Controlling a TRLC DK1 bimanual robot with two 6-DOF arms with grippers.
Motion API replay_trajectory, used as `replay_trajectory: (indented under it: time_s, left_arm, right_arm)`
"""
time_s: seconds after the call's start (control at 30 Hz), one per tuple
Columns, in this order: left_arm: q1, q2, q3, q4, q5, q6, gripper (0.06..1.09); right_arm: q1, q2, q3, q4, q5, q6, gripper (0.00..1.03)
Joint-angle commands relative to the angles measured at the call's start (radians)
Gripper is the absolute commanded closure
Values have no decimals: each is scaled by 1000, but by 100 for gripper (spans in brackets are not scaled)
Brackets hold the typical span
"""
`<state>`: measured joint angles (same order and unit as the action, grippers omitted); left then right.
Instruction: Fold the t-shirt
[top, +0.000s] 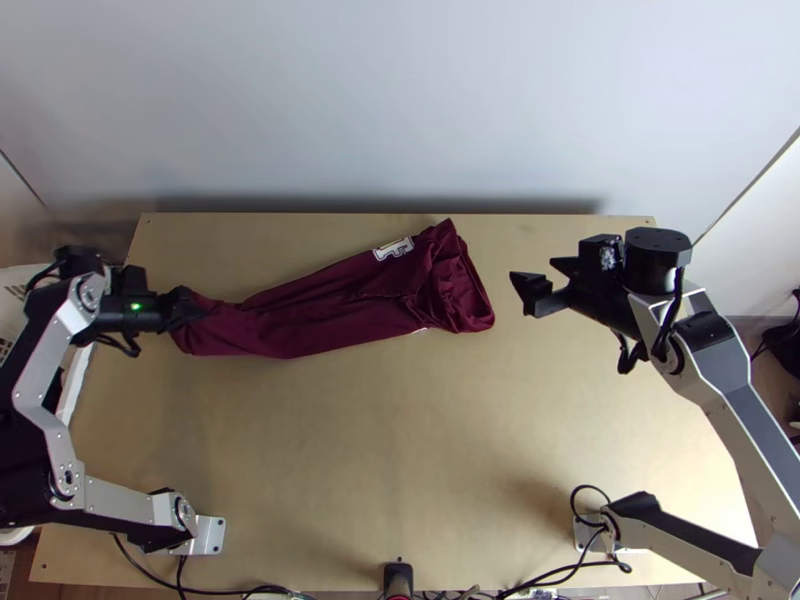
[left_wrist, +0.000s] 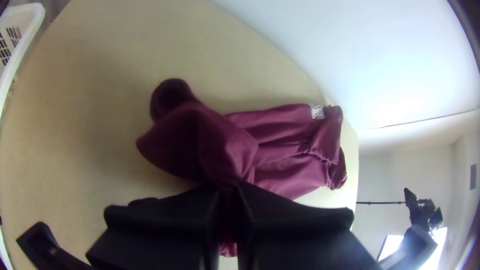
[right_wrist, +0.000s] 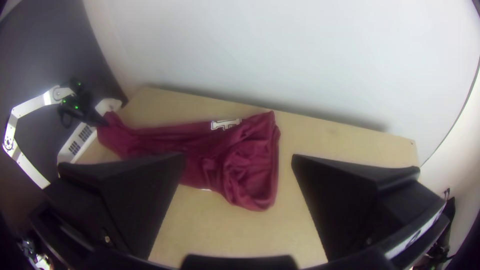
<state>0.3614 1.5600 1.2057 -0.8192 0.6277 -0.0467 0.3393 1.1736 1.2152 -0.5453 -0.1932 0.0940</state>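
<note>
In the top view a maroon t-shirt (top: 330, 305) lies as a long narrow strip across the table's far half, its right end bunched, with a white letter patch near the far edge. My left gripper (top: 190, 305) is at its left end, shut on the cloth. In the left wrist view the left gripper (left_wrist: 229, 200) pinches the t-shirt (left_wrist: 285, 145), with a fold of cloth draping beyond the fingers. My right gripper (top: 540, 283) stands open to the right of the bunched end, apart from it. The right wrist view has the right gripper (right_wrist: 239, 165) with fingers wide apart and the t-shirt (right_wrist: 250, 165) beyond them.
The light wooden table (top: 400, 450) has a pale wall behind its far edge. A white basket (left_wrist: 20, 50) stands beside the table on the left. Cables (top: 250, 592) run along the near edge.
</note>
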Motion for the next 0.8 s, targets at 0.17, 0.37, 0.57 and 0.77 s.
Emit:
replay_trajectory:
  time_s: [0.17,0.37,0.57,0.77]
  left_arm:
    - [-202,71,114,23,-56,-107,105]
    - [-314,94,169,35,-83,-165,105]
    - [-397,135,233,40,-108,-203,105]
    - [-484,175,295,48,-131,-239,105]
  right_arm:
    - [7,-14,-37,22,3,6,5]
    - [4,-43,-86,36,11,6,5]
    - [-6,-68,-120,53,14,6,5]
    - [-11,-75,-143,62,14,9,5]
